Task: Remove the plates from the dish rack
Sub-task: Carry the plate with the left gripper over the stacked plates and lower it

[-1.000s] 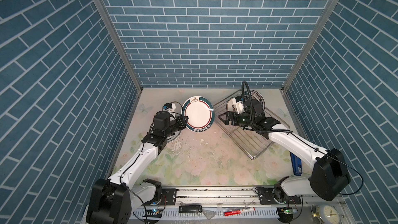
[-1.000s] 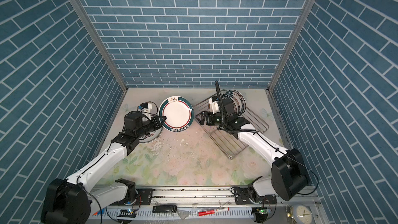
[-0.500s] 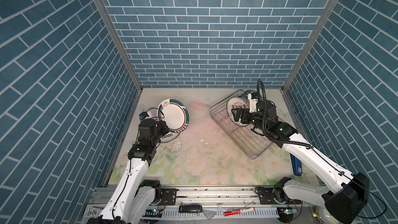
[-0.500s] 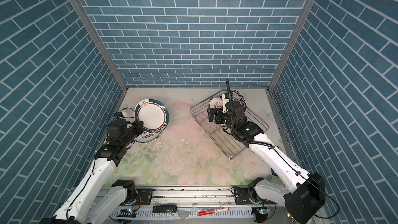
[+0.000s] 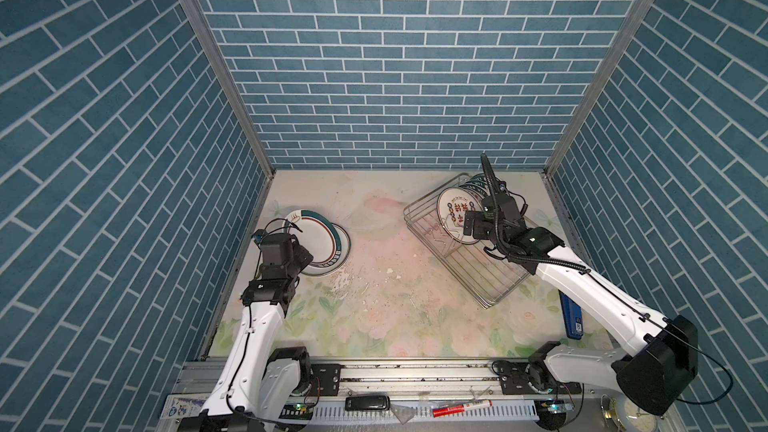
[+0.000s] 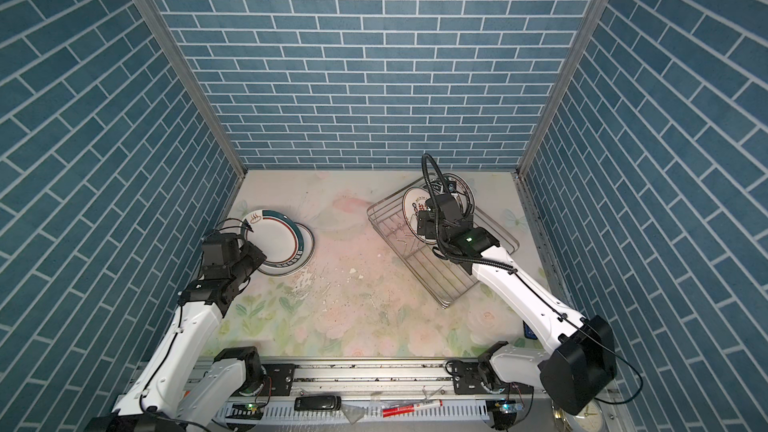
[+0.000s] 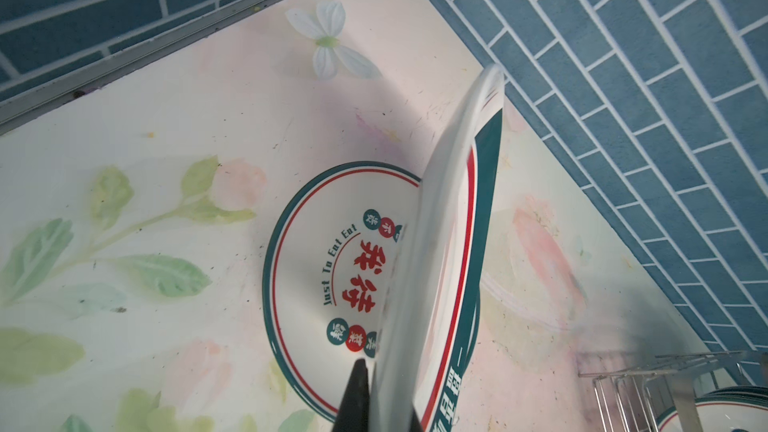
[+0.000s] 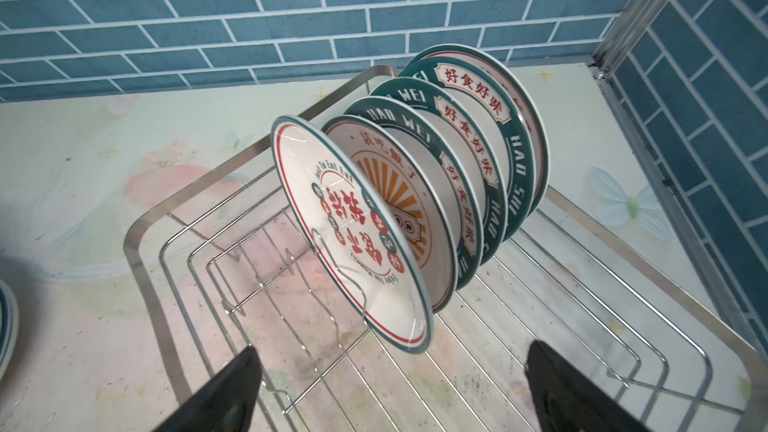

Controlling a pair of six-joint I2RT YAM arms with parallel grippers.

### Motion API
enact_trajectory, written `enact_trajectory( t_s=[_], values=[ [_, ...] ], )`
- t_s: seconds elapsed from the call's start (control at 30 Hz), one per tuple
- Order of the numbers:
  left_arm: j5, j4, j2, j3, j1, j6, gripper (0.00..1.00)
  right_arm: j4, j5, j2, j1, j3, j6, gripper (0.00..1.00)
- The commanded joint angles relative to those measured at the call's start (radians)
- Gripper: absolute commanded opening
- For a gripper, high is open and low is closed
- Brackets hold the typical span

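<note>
Okay, left gripper (image 5: 302, 257) is clamped tight on the near rim of the held plate (image 5: 312, 238), a white plate with a green and red ring. It is tilted over the flat plate (image 5: 338, 261), which lies by the left edge of the table (image 5: 395, 284). In the left wrist view the held plate (image 7: 444, 243) shows edge-on above the flat plate (image 7: 324, 268), which has red characters at its centre; whether the two touch I cannot tell. The dish rack (image 5: 490, 284) sits askew toward the far right corner of the table. Six plates (image 8: 478, 151) stand upright in the slots at its far end, and the near slots are bare. The front plate (image 8: 353, 243) has red characters, with an orange sunburst plate behind it and then green-rimmed ones. The right gripper (image 8: 392, 367) hangs over the rack just before the front plate, jaws spread wide, gripping nothing.
</note>
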Motion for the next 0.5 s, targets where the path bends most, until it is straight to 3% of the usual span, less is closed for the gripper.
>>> enact_trajectory(
  t_s=[0.0, 0.47],
  values=[
    [-0.031, -0.012, 0.011, 0.005, 0.018, -0.018, 0.00, -0.034, 0.057, -0.014, 0.004, 0.047, -0.047, 0.99],
    [0.022, 0.026, 0.086, -0.010, 0.043, -0.027, 0.00, 0.006, -0.042, -0.054, 0.002, 0.010, -0.111, 0.99]
  ],
)
